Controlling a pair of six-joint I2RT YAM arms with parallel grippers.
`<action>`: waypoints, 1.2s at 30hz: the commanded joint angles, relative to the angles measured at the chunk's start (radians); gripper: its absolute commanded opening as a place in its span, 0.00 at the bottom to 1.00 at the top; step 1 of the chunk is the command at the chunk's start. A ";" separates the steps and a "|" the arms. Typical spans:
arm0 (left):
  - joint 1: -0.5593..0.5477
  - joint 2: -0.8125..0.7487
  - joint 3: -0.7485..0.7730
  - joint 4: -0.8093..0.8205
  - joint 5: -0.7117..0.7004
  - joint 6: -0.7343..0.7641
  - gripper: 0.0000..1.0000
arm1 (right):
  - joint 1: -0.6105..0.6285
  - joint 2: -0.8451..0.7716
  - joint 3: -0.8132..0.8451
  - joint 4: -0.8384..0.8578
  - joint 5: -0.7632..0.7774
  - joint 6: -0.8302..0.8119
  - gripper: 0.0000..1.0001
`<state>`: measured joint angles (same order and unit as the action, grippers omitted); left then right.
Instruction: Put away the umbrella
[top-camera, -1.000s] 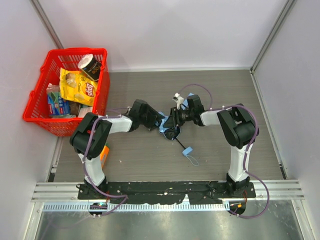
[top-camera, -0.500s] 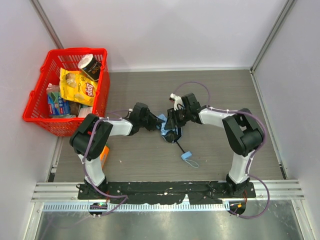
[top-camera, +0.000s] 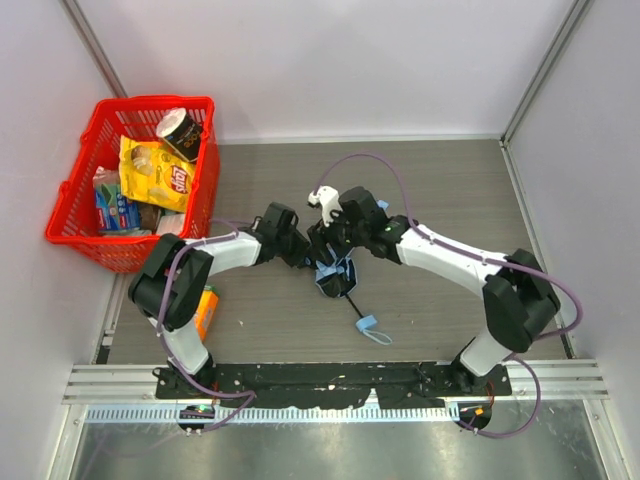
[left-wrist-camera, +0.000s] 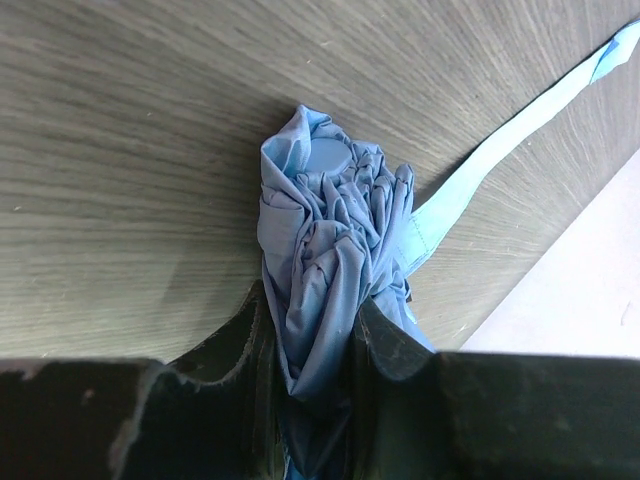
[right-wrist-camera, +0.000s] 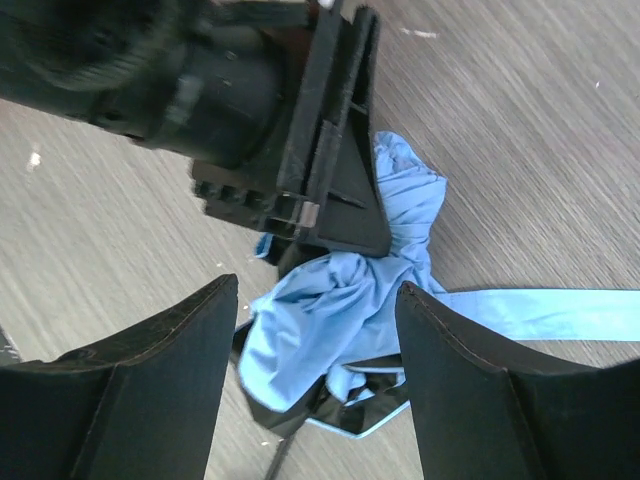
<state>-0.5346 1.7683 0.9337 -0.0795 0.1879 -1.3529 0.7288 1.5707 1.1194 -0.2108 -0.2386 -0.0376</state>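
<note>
1. The umbrella (left-wrist-camera: 325, 230) lies near the middle of the desk (top-camera: 450, 180), a little toward the left edge. Its thin black shaft (top-camera: 352, 302) and blue strap loop (top-camera: 368, 324) trail toward the near edge.
2. The left end effector (left-wrist-camera: 310, 305) is clamped on the bunched sky-blue cloth, with both fingers pressed into the folds. I judge this grip is meant to keep the canopy gathered into a roll so it cannot spread.
3. The right end effector (right-wrist-camera: 318, 288) hangs just over the same bundle with its fingers apart and nothing between them. It faces the left one closely, probably so it can tidy or wrap the loose cloth while the other arm pins it.
4. A flat blue band (left-wrist-camera: 520, 130) runs free across the desk, so the canopy looks not yet fastened.
5. The red basket (top-camera: 150, 100) sits at the far left corner and already holds packets and a cup. It looks like the likely place for the umbrella, though nothing confirms this.
6. From above, both wrists cover most of the canopy and only a scrap of blue shows.
7. The band's far end is cut off in both wrist views, so I cannot tell whether it carries a fastener.
8. The handle is too small to make out.
9. An orange thing (top-camera: 207, 308) beside the left arm is partly hidden and cannot be identified.
</note>
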 joint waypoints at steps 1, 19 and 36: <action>0.004 -0.016 -0.022 -0.209 -0.005 0.025 0.00 | 0.001 0.090 0.043 0.013 0.028 -0.108 0.69; 0.016 0.005 0.004 -0.266 0.048 -0.065 0.00 | 0.225 0.213 -0.121 0.191 0.447 -0.142 0.69; 0.018 -0.052 -0.013 -0.299 0.053 -0.074 0.00 | 0.313 0.423 -0.081 0.162 0.843 -0.156 0.01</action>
<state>-0.4763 1.7477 0.9466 -0.2031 0.2901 -1.4364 1.0645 1.9053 1.0538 0.0513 0.6067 -0.1898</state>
